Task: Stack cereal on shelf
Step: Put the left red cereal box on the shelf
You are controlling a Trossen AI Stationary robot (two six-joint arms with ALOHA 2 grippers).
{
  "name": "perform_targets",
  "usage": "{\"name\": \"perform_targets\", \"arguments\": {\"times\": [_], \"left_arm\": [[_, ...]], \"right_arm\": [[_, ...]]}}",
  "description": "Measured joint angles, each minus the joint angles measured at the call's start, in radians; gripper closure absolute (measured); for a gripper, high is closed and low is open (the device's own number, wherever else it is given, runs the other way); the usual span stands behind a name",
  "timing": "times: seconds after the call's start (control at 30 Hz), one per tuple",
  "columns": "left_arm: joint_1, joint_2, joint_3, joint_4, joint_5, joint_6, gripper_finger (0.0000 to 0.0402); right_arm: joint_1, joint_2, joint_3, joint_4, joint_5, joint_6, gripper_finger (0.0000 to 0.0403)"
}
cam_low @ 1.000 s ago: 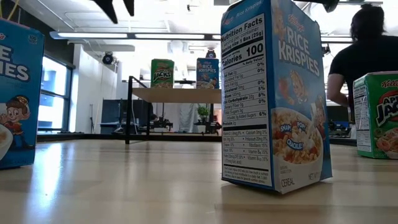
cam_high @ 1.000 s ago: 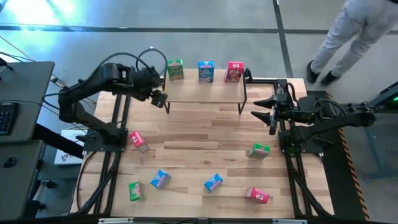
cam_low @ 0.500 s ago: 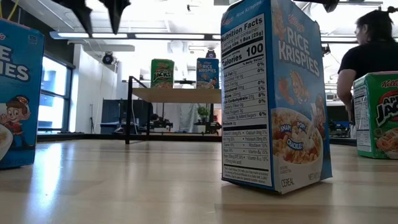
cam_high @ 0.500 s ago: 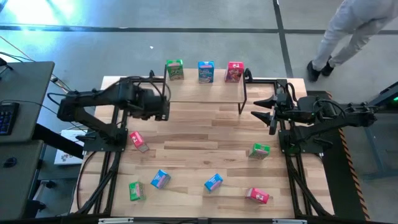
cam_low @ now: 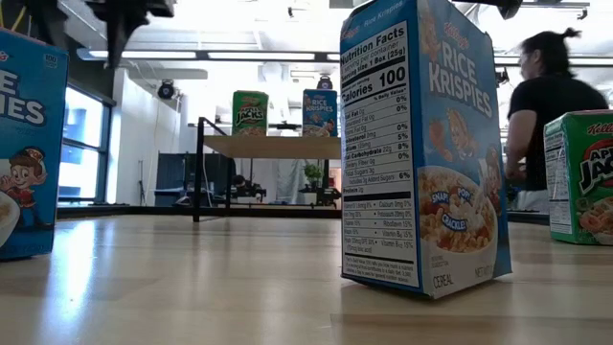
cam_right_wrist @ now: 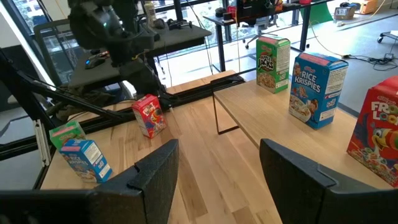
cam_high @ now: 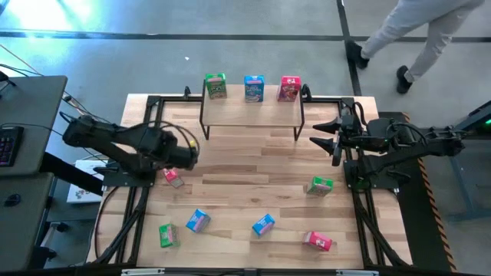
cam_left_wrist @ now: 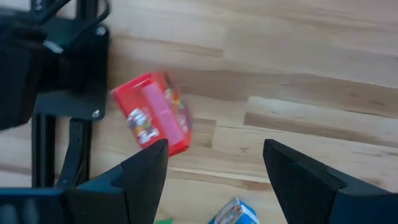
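The cereal is partly placed: a green Apple Jacks box (cam_high: 216,85), a blue Rice Krispies box (cam_high: 254,88) and a red Froot Loops box (cam_high: 289,88) stand upright in a row on the shelf (cam_high: 253,113); six more boxes lie scattered on the tabletop (cam_high: 253,165); the step in hand looks like the next pick; the left gripper (cam_high: 184,156) hangs over a red box (cam_left_wrist: 154,116) beside the left arm's base, fingers spread and empty; that box is skewed, so the wrist likely needs turning to square up before descending; the right gripper (cam_high: 326,138) waits beside the shelf, parted, holding nothing.
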Motion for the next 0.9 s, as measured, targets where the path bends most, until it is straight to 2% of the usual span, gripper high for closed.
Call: {"name": "perform_targets", "arguments": {"times": [0.43,0.7,0.9], "left_arm": [[-0.126,-0.017,-0.119,0.003,0.059,-0.376,0.0147],[-0.158,-0.017,-0.177,0.036,0.06,-0.502,0.0146],[-0.158,-0.017,-0.241,0.114,0.023,-0.511,0.0146]], "right_arm": [[0.0,0.0,0.0,0.0,-0.001,0.0,0.0185],[0.0,0.0,0.0,0.0,-0.006,0.0,0.0185],[0.0,0.0,0.0,0.0,-0.004,0.0,0.0185]]}}
